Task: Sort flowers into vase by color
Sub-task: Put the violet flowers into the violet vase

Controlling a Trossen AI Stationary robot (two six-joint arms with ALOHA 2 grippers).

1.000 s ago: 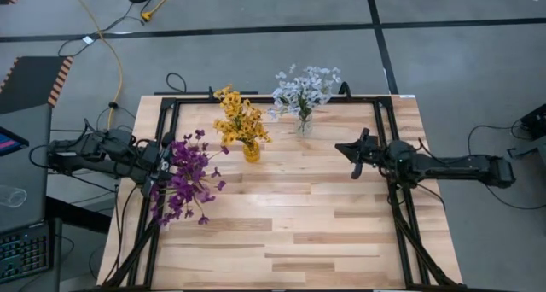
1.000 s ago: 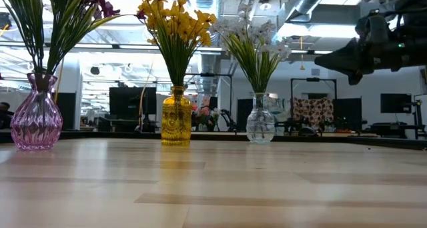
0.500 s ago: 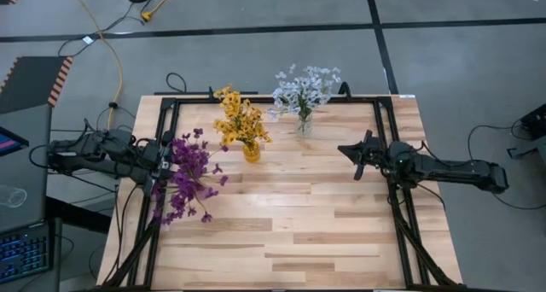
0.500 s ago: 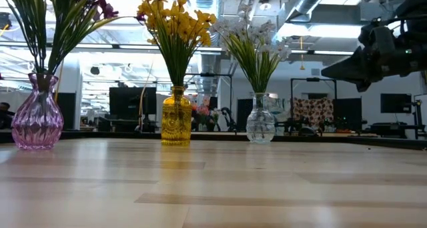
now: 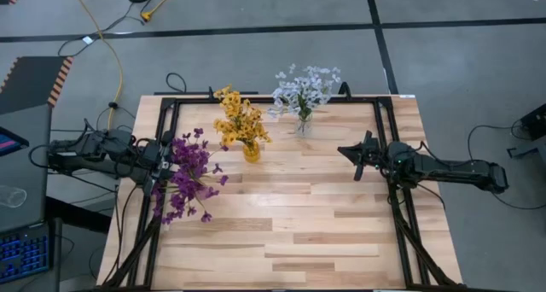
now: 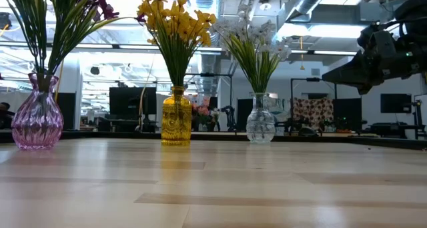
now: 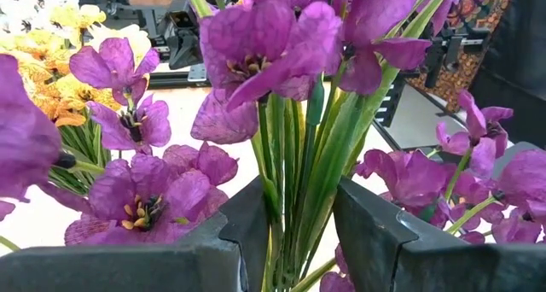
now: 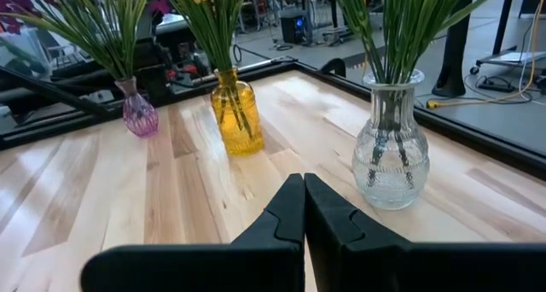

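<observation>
The purple flowers (image 5: 189, 177) stand with their stems in a pink-purple glass vase (image 6: 38, 115) at the table's left. My left gripper (image 5: 162, 161) is shut on them, reaching in from the left edge. The yellow flowers (image 5: 241, 121) stand in an amber vase (image 6: 176, 118) at the back middle. White flowers (image 5: 304, 91) fill a clear vase (image 6: 261, 119) to its right. My right gripper (image 8: 304, 208) is shut on nothing and hangs above the table's right side, pointing toward the vases. My left gripper pinches the bunch of green stems (image 7: 288, 228) between its two fingers, just under the purple blossoms. The fingers come nearly level from the table's left and lie across the stems. The stems' lower ends sit in the vase, which stands on the table.
Black frame rails (image 5: 388, 155) run along the table's left, right and far edges. Bare wood (image 5: 281, 232) stretches across the near half. Cables lie on the floor behind the table.
My right gripper has tipped its fingers downward a little and sunk slightly; it stays shut.
</observation>
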